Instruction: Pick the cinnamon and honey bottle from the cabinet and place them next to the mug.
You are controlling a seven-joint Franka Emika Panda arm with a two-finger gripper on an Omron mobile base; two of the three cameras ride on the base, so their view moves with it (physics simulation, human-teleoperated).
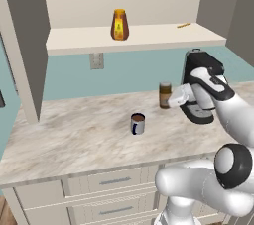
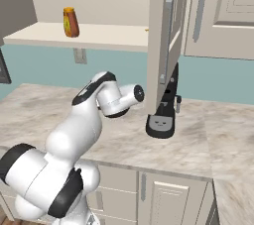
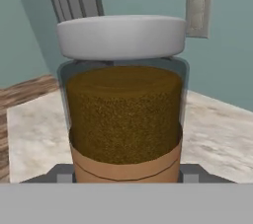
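The cinnamon (image 3: 123, 114), a brown jar with a pale lid and tan label, stands upright between my fingertips (image 3: 63, 173) in the hand view. My gripper (image 1: 169, 101) is shut on the cinnamon (image 1: 164, 94), low over the counter, behind and to the right of the mug (image 1: 138, 123). I cannot tell if the jar's base touches the counter. The mug is blue-grey with brown liquid in it. The amber honey bottle (image 1: 119, 25) stands on the pale shelf of the open cabinet (image 1: 158, 34); the honey bottle (image 2: 71, 22) also shows at the upper left of the right base view.
A black coffee machine (image 1: 201, 92) stands just right of my hand, under an open cabinet door (image 2: 166, 35). A wall outlet (image 1: 96, 61) sits below the shelf. The marble counter (image 1: 74, 130) spreads wide to the mug's left. Drawers (image 1: 115, 181) run beneath its front edge.
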